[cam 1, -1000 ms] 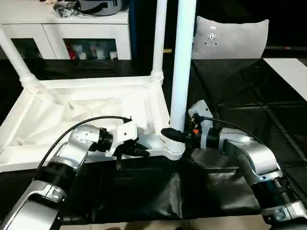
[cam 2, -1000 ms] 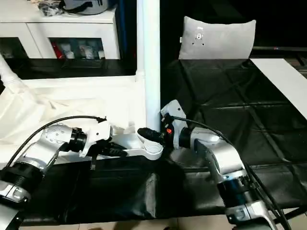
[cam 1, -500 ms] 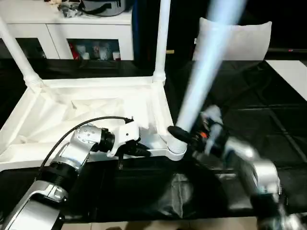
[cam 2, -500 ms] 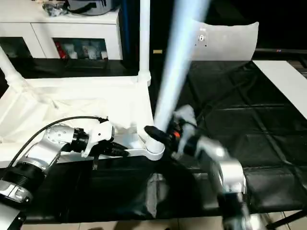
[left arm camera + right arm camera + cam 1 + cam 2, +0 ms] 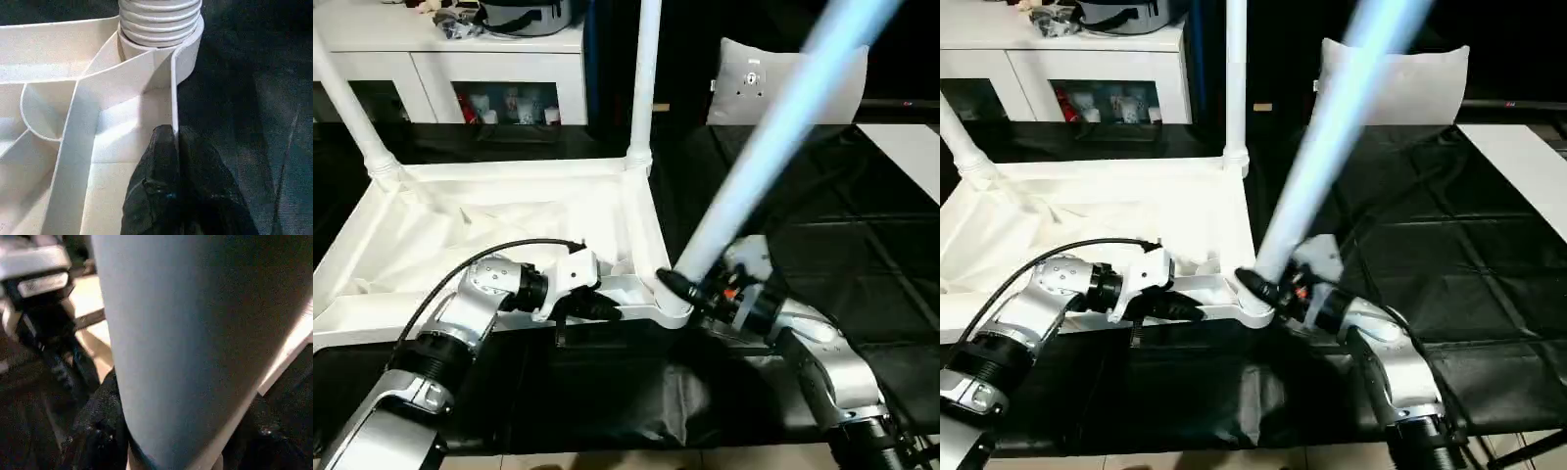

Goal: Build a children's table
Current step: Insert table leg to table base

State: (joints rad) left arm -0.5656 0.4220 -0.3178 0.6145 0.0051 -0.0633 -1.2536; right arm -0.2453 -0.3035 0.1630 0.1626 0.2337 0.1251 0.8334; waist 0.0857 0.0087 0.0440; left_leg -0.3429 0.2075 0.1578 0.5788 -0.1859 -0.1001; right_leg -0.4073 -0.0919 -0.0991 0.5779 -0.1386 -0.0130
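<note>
You have the white tabletop lying upside down on the black sheet in front of you, ribbed underside up, with the white cabinet behind it. Two legs already stand in its far corners: one upright at the far right corner, one leaning at the far left corner. A third leg sits with its foot at the near right corner socket and tilts steeply up and to the right, well off upright. A grey chair back stands beyond the far edge of the sheet.

Your right gripper clasps that tilted leg just above the socket, its black fingers wrapped around the tube. Your left gripper is pinched closed on the tabletop's near rim wall, just beside the same socket; the left wrist view shows its fingertips squeezing the thin edge wall below the ribbed leg end.
</note>
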